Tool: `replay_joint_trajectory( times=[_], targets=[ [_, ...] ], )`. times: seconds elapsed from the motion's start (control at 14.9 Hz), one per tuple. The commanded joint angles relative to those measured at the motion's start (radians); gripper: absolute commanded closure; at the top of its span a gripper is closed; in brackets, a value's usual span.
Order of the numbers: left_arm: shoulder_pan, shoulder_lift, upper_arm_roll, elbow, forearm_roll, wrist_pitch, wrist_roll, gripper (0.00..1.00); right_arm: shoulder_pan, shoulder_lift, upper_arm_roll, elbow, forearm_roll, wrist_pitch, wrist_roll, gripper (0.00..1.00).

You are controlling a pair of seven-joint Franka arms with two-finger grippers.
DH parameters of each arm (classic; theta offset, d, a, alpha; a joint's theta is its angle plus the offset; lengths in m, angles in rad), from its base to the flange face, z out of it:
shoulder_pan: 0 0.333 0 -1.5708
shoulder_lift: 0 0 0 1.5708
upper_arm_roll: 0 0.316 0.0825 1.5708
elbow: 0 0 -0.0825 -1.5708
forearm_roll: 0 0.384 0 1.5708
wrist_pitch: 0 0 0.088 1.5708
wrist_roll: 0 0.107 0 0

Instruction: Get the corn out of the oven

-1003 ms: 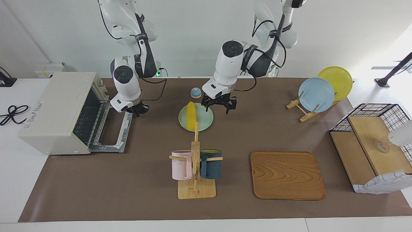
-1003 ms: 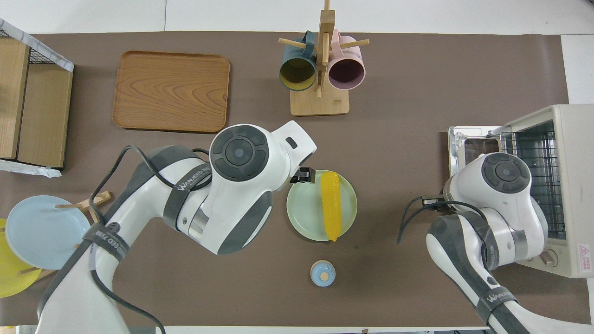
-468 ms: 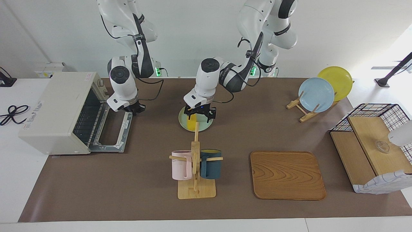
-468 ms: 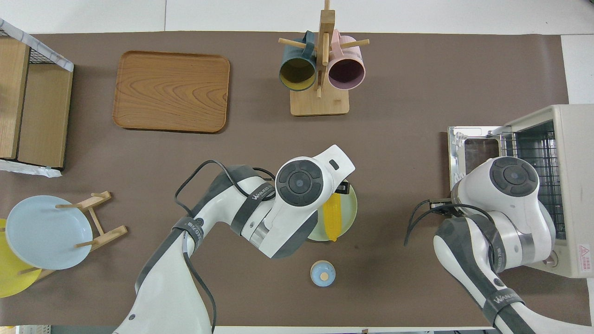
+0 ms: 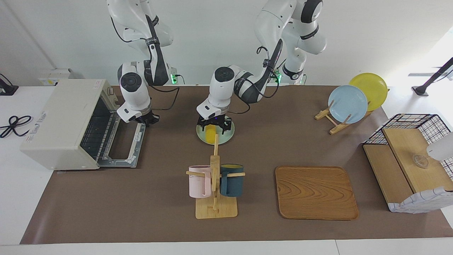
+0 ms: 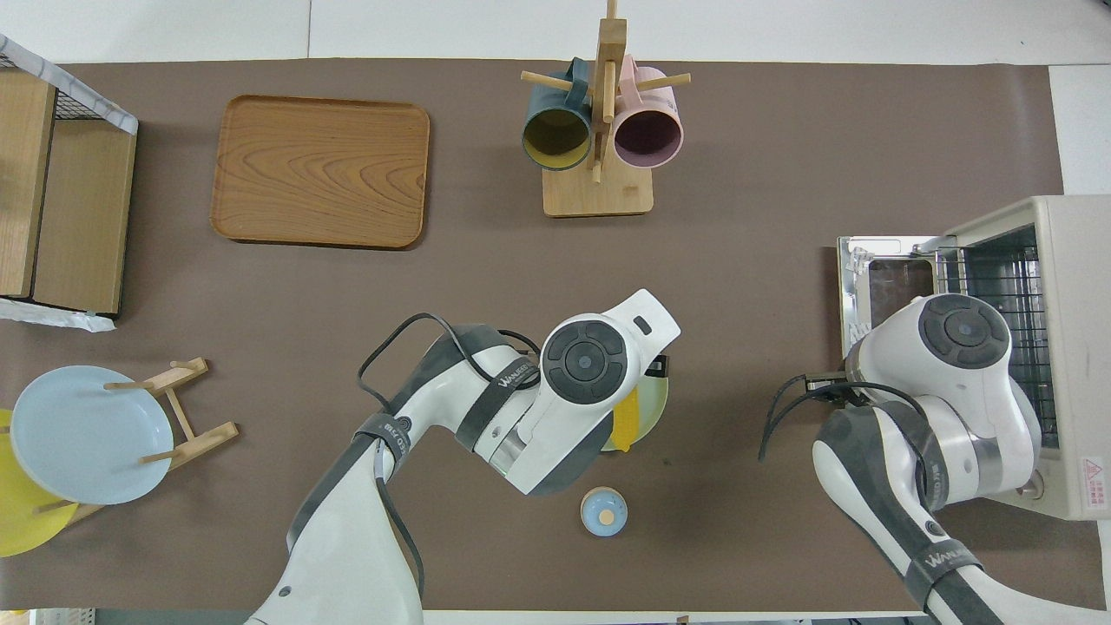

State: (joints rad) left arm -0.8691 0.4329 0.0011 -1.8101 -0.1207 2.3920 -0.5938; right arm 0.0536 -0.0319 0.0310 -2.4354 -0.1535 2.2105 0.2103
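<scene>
Corn [image 5: 211,135] is out of the oven [image 5: 67,124], lying on the pale green plate [image 5: 226,136] mid-table, long axis running toward and away from the robots. Only its farther end shows in the facing view; a yellow sliver [image 6: 627,417] shows in the overhead view under the left wrist.

Left gripper [image 5: 211,124] is down over the corn and plate, fingers spread to either side of the cob; can't tell whether they touch it, so not a confirmed grasp. The left arm body covers most of the plate from above.

Right gripper [image 5: 145,119] hangs over the nearer edge of the dropped oven door [image 5: 122,145]; can't tell its finger state. Oven is at the right arm's end of the table, door flat, wire rack visible inside.

Clearances around the plate:
- small blue knob [image 6: 603,510] nearer the robots, close to the plate rim but apart from it
- mug rack [image 5: 215,187] with pink and dark teal mugs farther out; its upright post lines up with the plate's farther rim in the facing view, but the overhead view shows bare mat between them
- wooden tray [image 5: 316,193] farther out toward the left arm's end, well apart
- open mat between plate and oven door

Plate stand [image 5: 336,118] with blue and yellow plates and the wire shelf basket [image 5: 410,163] sit at the left arm's end, well apart from the plate
</scene>
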Motion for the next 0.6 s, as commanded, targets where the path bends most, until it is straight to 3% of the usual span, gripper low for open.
replay_joint_trajectory(
  times=[0.0, 0.07, 0.2, 0.4, 0.54],
  targets=[
    [-0.021, 0.001, 0.019, -0.015, -0.016, 0.029, -0.015, 0.00, -0.044, -0.022, 0.001, -0.007, -0.125, 0.008, -0.031, 1.00],
    [-0.022, 0.003, 0.019, -0.015, -0.016, 0.027, -0.015, 0.09, -0.046, -0.017, 0.001, 0.010, -0.142, -0.008, -0.032, 1.00],
    [-0.021, 0.001, 0.019, -0.017, -0.016, 0.022, -0.024, 0.48, -0.047, -0.002, 0.001, 0.071, -0.155, -0.072, -0.035, 1.00],
    [-0.021, 0.000, 0.020, -0.024, -0.016, 0.018, -0.026, 1.00, -0.044, 0.009, 0.001, 0.171, -0.176, -0.198, -0.042, 1.00],
    [-0.019, -0.002, 0.020, -0.026, -0.016, 0.018, -0.026, 1.00, -0.044, 0.006, 0.001, 0.211, -0.198, -0.254, -0.052, 1.00]
  ],
)
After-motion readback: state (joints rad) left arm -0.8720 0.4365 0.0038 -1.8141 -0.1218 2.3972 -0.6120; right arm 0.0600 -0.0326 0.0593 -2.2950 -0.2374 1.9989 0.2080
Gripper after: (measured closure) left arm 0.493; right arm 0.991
